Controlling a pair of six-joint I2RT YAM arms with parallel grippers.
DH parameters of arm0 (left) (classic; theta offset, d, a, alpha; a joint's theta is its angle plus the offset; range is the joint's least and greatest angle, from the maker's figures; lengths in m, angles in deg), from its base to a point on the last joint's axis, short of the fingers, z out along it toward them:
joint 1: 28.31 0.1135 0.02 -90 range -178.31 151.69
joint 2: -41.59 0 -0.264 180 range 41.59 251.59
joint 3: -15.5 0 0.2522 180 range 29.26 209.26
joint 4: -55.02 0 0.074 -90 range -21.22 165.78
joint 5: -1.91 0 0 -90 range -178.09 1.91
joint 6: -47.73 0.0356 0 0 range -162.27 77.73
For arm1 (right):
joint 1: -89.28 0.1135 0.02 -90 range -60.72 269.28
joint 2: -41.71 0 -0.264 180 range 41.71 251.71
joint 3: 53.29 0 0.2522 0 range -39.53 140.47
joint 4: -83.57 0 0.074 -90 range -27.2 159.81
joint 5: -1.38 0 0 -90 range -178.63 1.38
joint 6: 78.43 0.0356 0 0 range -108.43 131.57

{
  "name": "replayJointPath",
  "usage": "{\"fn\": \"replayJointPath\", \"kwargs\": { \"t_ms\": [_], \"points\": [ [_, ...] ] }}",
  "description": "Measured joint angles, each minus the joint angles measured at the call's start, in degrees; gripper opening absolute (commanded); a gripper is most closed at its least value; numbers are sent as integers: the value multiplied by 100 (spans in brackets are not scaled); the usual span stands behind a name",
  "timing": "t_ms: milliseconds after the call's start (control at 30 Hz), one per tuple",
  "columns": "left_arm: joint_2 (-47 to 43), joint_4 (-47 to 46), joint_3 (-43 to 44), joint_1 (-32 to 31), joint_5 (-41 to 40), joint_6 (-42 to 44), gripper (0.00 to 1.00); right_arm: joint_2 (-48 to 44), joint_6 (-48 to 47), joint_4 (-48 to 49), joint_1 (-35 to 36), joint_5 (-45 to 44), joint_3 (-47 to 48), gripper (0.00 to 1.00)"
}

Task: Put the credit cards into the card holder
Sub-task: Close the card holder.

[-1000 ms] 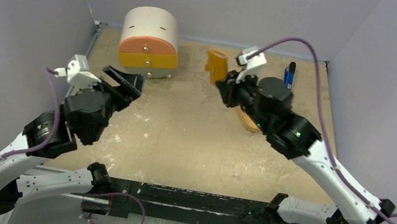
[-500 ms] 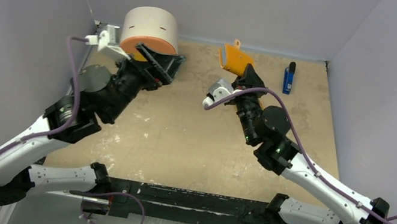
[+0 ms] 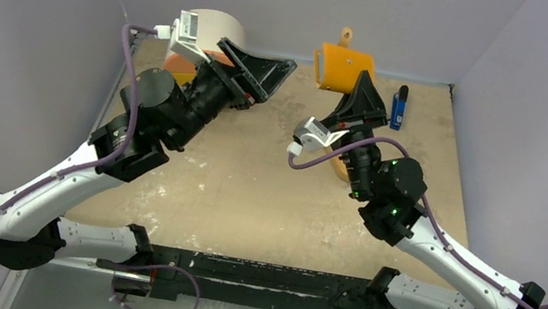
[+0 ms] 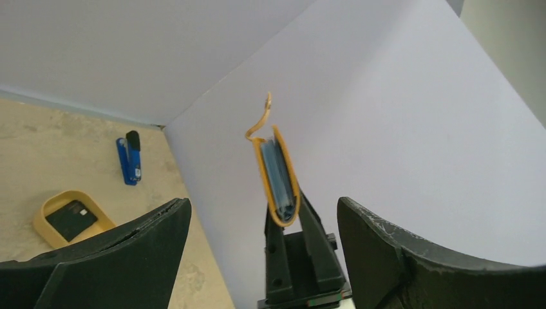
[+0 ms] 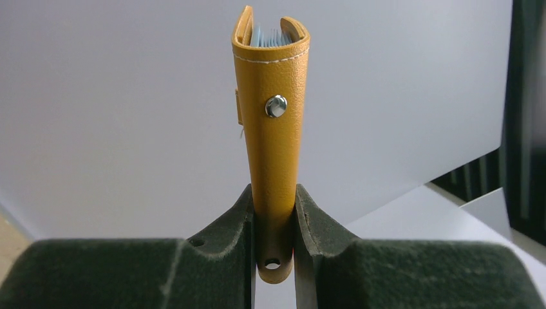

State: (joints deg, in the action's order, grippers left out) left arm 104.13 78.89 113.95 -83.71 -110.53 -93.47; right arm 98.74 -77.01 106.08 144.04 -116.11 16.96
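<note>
The orange card holder point(image 3: 342, 68) is up in the air near the back wall, clamped at its lower end by my right gripper point(image 3: 361, 95). In the right wrist view the card holder point(image 5: 270, 148) stands upright between the shut fingers point(image 5: 239, 219) of the right gripper point(image 5: 273, 193), silver snap facing me and grey-blue pockets at the top. My left gripper point(image 3: 261, 68) is raised to its left, open and empty. In the left wrist view the left gripper point(image 4: 263, 205) faces the card holder point(image 4: 278, 177) edge-on. One black credit card point(image 4: 71, 219) lies in the tan tray point(image 4: 45, 212).
The round cabinet point(image 3: 221, 25) with orange drawers stands at the back left, largely behind my left arm. A blue-and-black stapler point(image 3: 399, 106) lies at the back right. The tan tray point(image 3: 340, 168) is mostly covered by my right arm. Walls close in the table on three sides.
My right gripper has lifted and turned the card holder up toward the back wall. My left arm has risen and swung right toward it, its jaws spreading wider.
</note>
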Motion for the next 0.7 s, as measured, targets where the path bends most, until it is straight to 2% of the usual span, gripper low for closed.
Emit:
{"fn": "replayJointPath", "kwargs": {
  "t_ms": [333,700],
  "points": [
    [835,24,1176,0,293,-94,85,533,-706,461,76,470,243,0],
    [953,439,1196,22,289,-125,85,479,-846,461,146,472,243,0]
  ]
}}
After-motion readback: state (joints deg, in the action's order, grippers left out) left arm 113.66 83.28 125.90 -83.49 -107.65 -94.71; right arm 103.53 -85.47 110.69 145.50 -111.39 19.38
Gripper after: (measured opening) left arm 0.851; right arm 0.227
